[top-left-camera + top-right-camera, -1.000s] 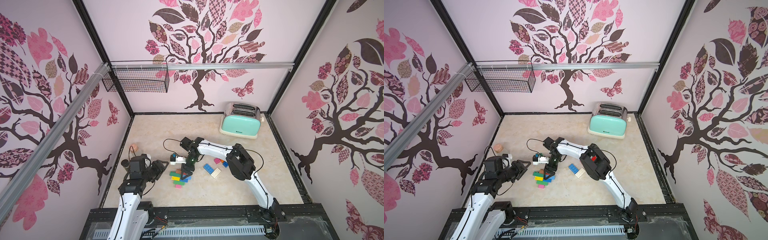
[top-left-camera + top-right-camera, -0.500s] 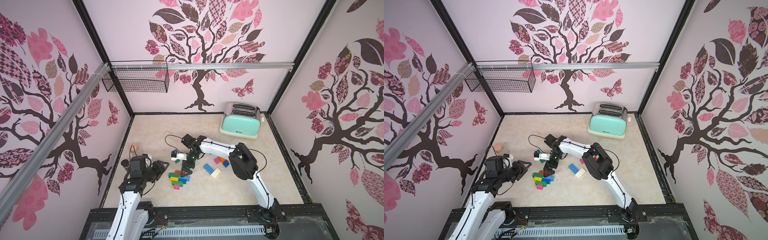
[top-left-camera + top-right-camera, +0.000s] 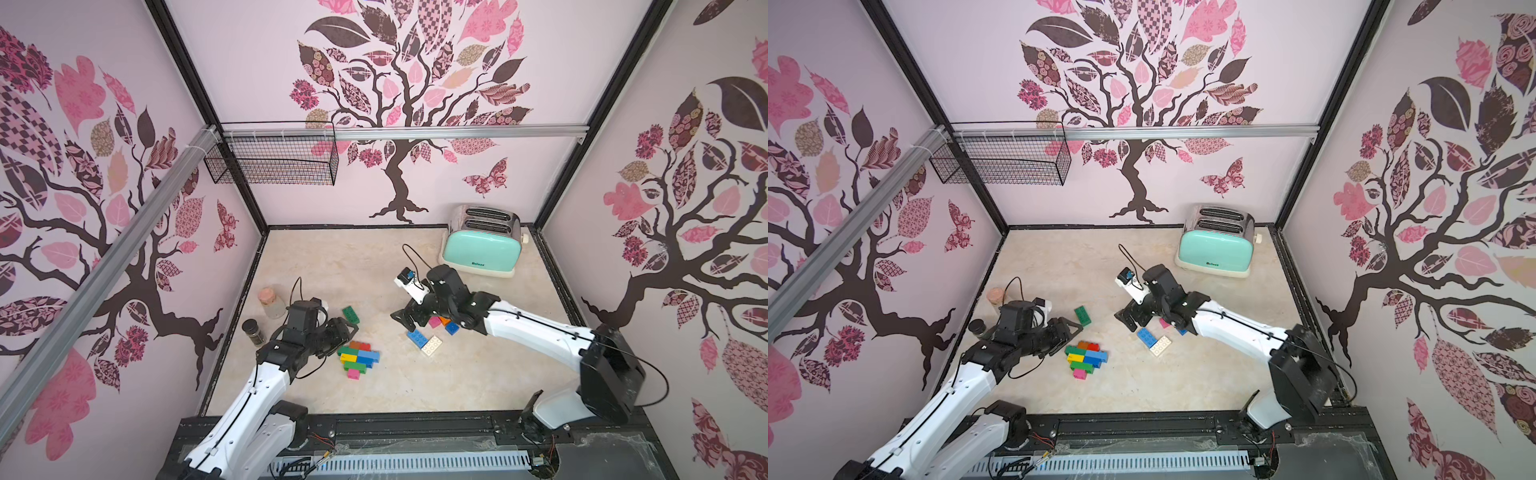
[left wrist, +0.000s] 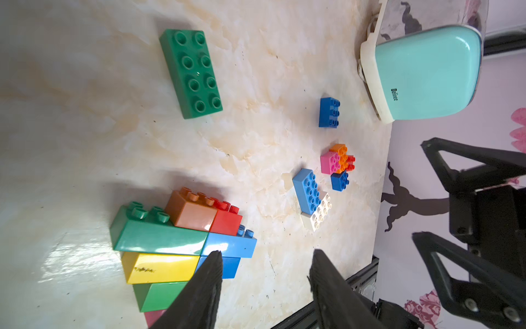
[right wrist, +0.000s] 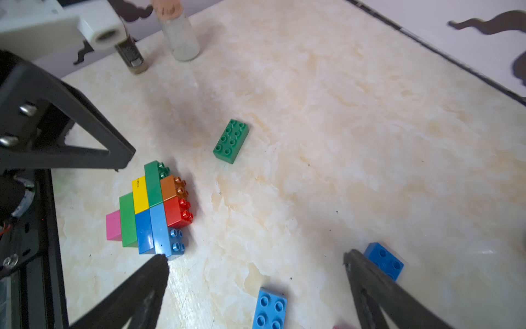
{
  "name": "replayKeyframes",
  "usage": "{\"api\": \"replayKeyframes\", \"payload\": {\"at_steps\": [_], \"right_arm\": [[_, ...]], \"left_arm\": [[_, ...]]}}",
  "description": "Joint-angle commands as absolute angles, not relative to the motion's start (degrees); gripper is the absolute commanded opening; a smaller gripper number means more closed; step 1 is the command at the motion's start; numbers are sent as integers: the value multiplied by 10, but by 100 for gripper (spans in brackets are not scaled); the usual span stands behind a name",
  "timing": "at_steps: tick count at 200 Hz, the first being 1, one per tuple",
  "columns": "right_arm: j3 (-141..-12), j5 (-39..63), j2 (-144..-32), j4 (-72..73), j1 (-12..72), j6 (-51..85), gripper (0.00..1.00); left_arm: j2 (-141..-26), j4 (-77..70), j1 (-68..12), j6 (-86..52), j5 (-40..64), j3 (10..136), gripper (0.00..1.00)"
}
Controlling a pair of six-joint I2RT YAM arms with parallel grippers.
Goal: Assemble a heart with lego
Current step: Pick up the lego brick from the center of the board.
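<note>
Right wrist view, right tool (image 5: pixel 254 257) gaping, empty, left tool (image 4: pixel 266 253) part-open, empty

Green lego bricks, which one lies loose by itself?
The dark green eight-stud brick, lying alone with studs up; the other greens are built into the colourful stack.

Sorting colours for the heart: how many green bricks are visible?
3. One loose green brick lies alone. In the heart, a second green brick sits between brown and yellow, a third green brick between yellow and pink. Others may be hidden.
</note>
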State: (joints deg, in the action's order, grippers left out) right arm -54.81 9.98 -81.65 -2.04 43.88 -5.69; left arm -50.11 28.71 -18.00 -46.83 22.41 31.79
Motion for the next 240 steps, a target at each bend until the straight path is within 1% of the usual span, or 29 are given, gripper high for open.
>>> {"api": "replayKeyframes", "payload": {"at_steps": [1,14,44,77,110,124,142,206,240], "right_arm": [[-509,0,-767,58,441,18,100],[-490,-18,-743,37,441,37,100],[-458,9,-717,-15,440,53,100],[-413,-1,-704,-18,440,104,100],[-427,-7,-730,-74,425,139,100],[-441,25,-756,-102,392,160,98],[-437,72,-775,-106,360,180,94],[-419,98,-823,-88,358,225,91],[-413,99,-851,-70,357,229,92]], "left_arm": [[-525,250,-219,-474,190,341,53],[-543,244,-244,-473,179,351,53],[-586,222,-291,-475,160,366,54],[-638,192,-330,-479,149,383,54],[-670,169,-332,-476,157,390,54],[-684,168,-332,-472,161,397,54],[-697,166,-332,-468,164,404,54],[-718,149,-329,-466,165,406,54],[-718,147,-322,-465,170,403,54]]}}
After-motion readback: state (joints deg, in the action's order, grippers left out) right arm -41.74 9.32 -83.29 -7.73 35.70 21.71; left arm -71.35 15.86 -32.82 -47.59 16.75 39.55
